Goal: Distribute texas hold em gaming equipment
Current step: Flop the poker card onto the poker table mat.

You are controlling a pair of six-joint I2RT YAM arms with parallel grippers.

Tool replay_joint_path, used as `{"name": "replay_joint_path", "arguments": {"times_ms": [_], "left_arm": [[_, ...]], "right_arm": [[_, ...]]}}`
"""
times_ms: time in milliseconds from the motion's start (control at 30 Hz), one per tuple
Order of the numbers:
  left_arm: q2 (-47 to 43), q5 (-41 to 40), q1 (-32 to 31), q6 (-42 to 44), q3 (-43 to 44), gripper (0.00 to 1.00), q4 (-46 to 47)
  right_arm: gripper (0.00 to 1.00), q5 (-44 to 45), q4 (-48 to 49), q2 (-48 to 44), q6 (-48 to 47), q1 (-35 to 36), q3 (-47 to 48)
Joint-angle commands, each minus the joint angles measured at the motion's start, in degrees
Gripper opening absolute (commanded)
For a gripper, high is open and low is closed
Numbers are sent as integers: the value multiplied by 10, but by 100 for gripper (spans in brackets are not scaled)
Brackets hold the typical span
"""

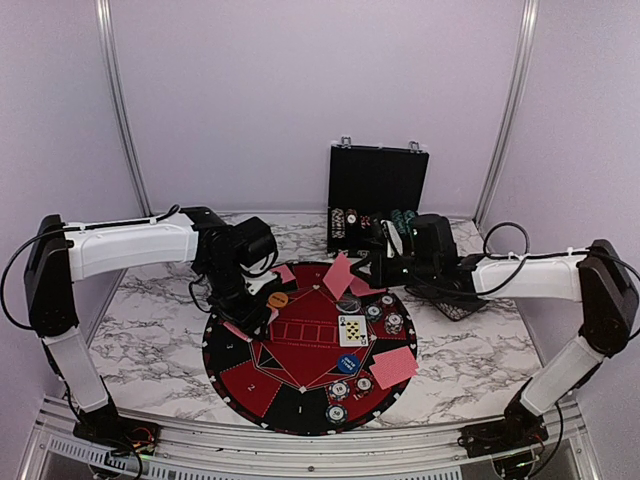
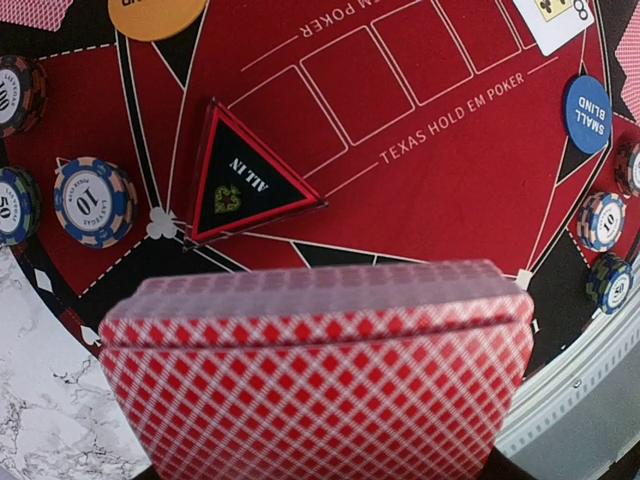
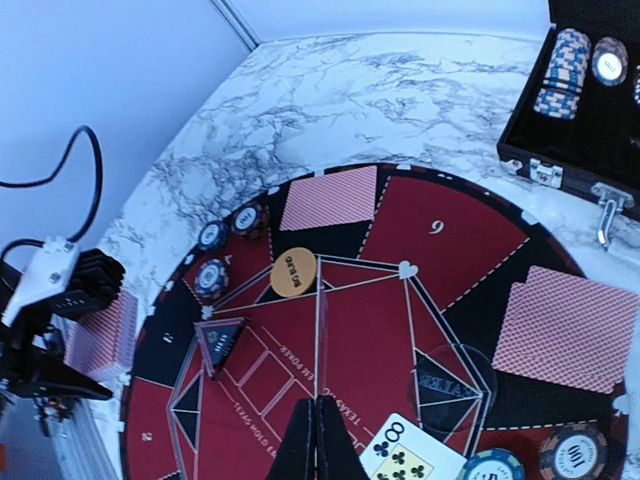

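Marble tabletop (image 1: 150, 330), round red-and-black poker mat (image 1: 290, 405): left gripper (image 1: 243, 305) clamps the red-backed card deck (image 2: 320, 380). The right gripper (image 3: 318, 405) pinches one red-backed card (image 1: 338, 272) (edge-on), which it should lay flat before releasing.

Right hand (image 3: 318, 445) pinched (left hand (image 1: 243, 312) gripping)

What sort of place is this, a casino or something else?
Probably a robot test booth, not a casino: two arms bolted to a marble-look table, plain walls in a metal frame, and a poker mat laid out for them.
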Motion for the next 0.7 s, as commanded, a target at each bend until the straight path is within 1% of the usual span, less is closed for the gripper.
{"name": "replay_joint_path", "arguments": {"times_ms": [0, 133, 333, 667], "left_arm": [[-25, -4, 3, -1, -3, 49, -1], [-29, -5, 4, -3, -7, 49, -1], [-34, -4, 5, -4, -14, 49, 0], [-38, -4, 6, -5, -18, 49, 1]], "right_arm": [[0, 139, -58, 5, -140, 52, 41], [0, 176, -40, 21, -185, 81, 40], [0, 271, -38, 60, -273, 139, 56], [0, 327, -34, 95, -331, 183, 64]]}}
